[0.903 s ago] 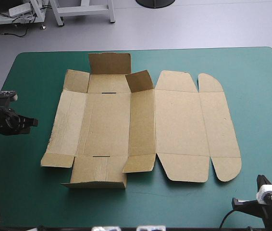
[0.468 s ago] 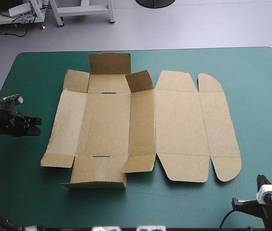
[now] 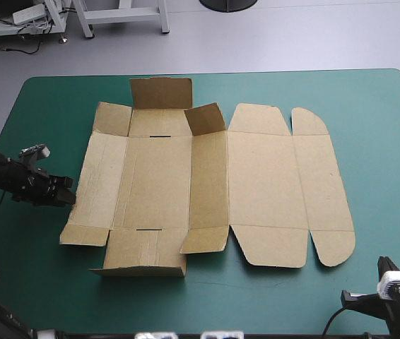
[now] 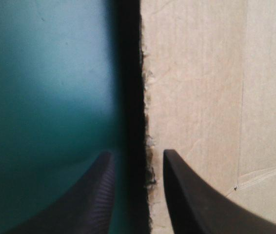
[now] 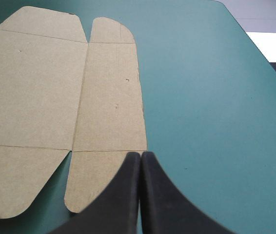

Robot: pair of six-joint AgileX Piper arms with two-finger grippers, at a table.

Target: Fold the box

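- My left claw [image 3: 64,193] is spread a little. Its black fingers [image 4: 187,195] straddle the box's left edge, one over the brown board and the other over the teal-green cover [image 4: 40,97] just outside it. It pinches nothing yet.
- The box [image 3: 207,180] lies mid-table as a cut sheet, mostly flat. Its far flap [image 3: 161,92] and a small corner flap [image 3: 203,119] beside that stand partly raised.
- I judge the step in hand to be taking hold of the left side panel [image 3: 101,176], so it can be raised as a wall.
- To do it well, I would slide the outer finger under the edge, which throws a dark shadow and seems slightly lifted. I would pinch only once the board sits well between the fingers, then hinge the panel along its crease without dragging the whole sheet.
- The left arm reaches in low from beyond the box's left edge, with the claw pointing at that panel.
- My right claw [image 5: 140,156] is pressed together and holds nothing. It sits just off the box's near right corner, facing the rounded end panel [image 5: 111,97].
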